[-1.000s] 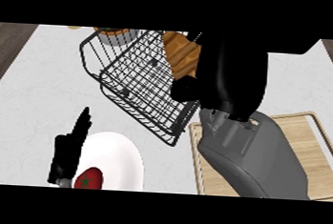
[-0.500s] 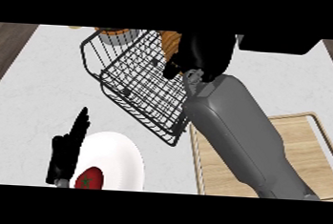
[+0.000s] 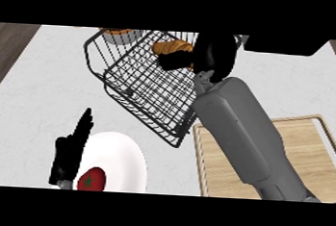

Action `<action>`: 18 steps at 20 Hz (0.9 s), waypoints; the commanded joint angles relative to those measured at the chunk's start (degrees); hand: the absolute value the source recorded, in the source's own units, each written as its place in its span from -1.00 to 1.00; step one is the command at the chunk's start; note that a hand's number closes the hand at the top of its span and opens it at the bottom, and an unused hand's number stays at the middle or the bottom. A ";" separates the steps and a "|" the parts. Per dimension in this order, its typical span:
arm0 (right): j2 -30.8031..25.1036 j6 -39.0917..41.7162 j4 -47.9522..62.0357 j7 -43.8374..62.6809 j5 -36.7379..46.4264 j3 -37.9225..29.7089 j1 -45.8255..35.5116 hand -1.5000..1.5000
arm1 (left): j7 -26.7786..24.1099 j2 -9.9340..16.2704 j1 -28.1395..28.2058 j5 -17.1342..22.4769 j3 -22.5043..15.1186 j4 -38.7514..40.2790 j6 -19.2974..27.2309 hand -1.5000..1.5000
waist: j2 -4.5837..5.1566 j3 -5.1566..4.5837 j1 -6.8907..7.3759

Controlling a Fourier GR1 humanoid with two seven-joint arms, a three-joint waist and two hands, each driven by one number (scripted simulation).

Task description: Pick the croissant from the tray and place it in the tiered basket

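The golden-brown croissant (image 3: pixel 171 47) shows inside the upper tier of the black wire tiered basket (image 3: pixel 140 87) at the counter's back. My right hand (image 3: pixel 211 53) is over the basket's right side, fingers curled round the croissant's right end and hiding part of it. Its grey forearm runs down across the wooden tray (image 3: pixel 321 161), which lies at the lower right. My left hand (image 3: pixel 70 148) rests open at the lower left, fingers pointing up, beside a white plate.
A white plate (image 3: pixel 122 156) with a red tomato (image 3: pixel 91 179) lies at the lower left, next to my left hand. An orange-topped container (image 3: pixel 120 34) stands behind the basket. A dark appliance (image 3: pixel 285 44) sits at the back right.
My right hand has shifted a little over the basket's right side, carrying the croissant into the upper tier. The left hand has not moved.
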 commanded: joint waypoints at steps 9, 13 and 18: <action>0.39 -28.88 0.26 -2.01 -3.98 0.05 -2.15 -1.00 | 1.27 -0.97 -1.53 -0.73 0.58 1.26 1.60 0.00 | -0.47 -0.02 -1.57; -2.38 -30.05 -4.30 2.13 4.71 -5.65 0.83 -1.00 | -0.42 -0.55 1.80 0.00 1.57 0.32 1.79 0.00 | -1.05 -0.03 -3.40; -5.83 -25.17 -19.24 8.22 11.11 -9.90 10.22 -1.00 | -1.96 -0.80 3.05 1.06 2.63 1.18 1.64 0.00 | -1.59 -0.03 -5.44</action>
